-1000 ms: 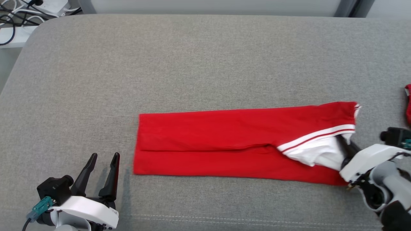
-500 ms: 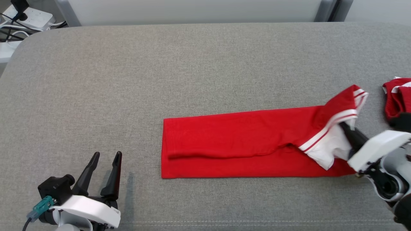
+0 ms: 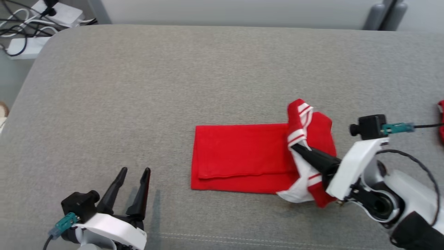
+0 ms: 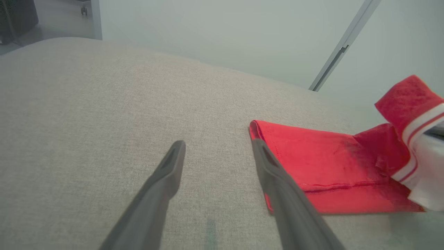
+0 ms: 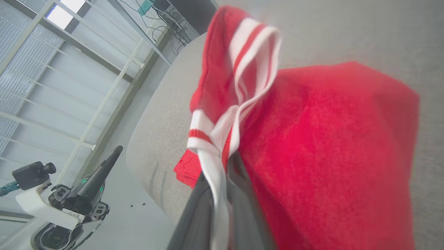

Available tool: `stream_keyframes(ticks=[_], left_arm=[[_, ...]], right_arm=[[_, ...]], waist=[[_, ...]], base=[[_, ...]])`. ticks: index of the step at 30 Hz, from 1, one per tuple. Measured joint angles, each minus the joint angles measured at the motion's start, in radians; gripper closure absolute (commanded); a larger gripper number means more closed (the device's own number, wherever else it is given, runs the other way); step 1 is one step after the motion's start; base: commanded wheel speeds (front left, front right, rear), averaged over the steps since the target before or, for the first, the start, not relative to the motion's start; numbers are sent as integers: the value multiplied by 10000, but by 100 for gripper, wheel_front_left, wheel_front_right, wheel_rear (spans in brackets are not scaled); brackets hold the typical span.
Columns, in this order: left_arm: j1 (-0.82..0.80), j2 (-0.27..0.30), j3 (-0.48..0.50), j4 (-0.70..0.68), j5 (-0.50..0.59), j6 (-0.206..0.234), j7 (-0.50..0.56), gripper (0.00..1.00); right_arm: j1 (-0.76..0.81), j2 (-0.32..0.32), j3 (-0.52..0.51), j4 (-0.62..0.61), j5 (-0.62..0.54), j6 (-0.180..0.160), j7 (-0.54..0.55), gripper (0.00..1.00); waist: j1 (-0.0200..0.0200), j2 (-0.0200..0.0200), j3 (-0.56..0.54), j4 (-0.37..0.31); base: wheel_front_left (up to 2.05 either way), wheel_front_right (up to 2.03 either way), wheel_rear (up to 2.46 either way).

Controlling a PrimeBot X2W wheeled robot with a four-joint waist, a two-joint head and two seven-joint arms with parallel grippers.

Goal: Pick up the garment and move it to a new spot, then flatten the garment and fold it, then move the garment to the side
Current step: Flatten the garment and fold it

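Head view first. Red garment [image 3: 242, 156] low and right of centre on the grey cloth-covered tabletop [image 3: 208, 69], folded into a band, long axis left to right. Right pincer [image 3: 295, 147] clamped shut on the white-and-red striped end, raised and curled back over the band. Flat remainder stretching away to the left of that pincer, so probably a leftward carry to lay the striped end down. Looks like mid-fold. Left pincer [image 3: 135, 170] at lower left with jaws spread and nothing between them, nearer the garment's free left edge but apart from it. Another scrap of red cloth [image 3: 441, 121] at the far right edge, well apart. Cables and a power strip [image 3: 59, 14] off the tabletop's far left corner.

Over to the left wrist. Left pincer [image 4: 218, 144] wide open above bare weave. Garment [image 4: 312, 163] just off to the right, soft knit, near edge rolled, stitched hem along the side. Striped end [image 4: 416, 114] standing up at the far right, limp and floppy by the look of it.

Now the right wrist. Right pincer [image 5: 223, 173] pinched on a thin fold of white ribbing, dark fingers either side. Garment [image 5: 329, 156] bulging to the right, fuzzy red cloth. Striped band twisted above the grip, likely to land creased unless drawn taut. Left pincer [image 5: 116, 152] small at the lower left, off past the tabletop's rounded corner.
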Motion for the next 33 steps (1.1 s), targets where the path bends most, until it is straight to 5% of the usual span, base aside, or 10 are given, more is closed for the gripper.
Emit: stream_keyframes(ticks=[10, 23, 24, 25, 33], left_arm=[[-17, -259, -495, 44, -121, 0, 2, 0], [-206, -562, -911, 42, -123, 0, 2, 0], [-206, -591, -913, 44, -123, 0, 2, 0], [-206, -616, -918, 46, -127, 0, 2, 0], [-206, -648, -786, 63, -134, 0, 2, 0]], right_arm=[[-783, 1346, 301, 1179, -654, -2, 192, 100], [-1236, 2121, 245, 3108, -1064, -2, 52, 100], [-1270, 2173, 251, 3254, -1154, -2, -2, 66], [-1328, 2219, 253, 3398, -1235, -2, -38, 0], [-1607, 2157, -201, 3407, -1252, -2, -796, 0]], waist=[[0, 0, 116, 1162], [0, 0, 390, 2923], [0, 0, 411, 2991], [0, 0, 428, 3041], [0, 0, 394, 2822]], base=[[0, 0, 0], [0, 0, 0], [0, 0, 0], [0, 0, 0], [0, 0, 0]])
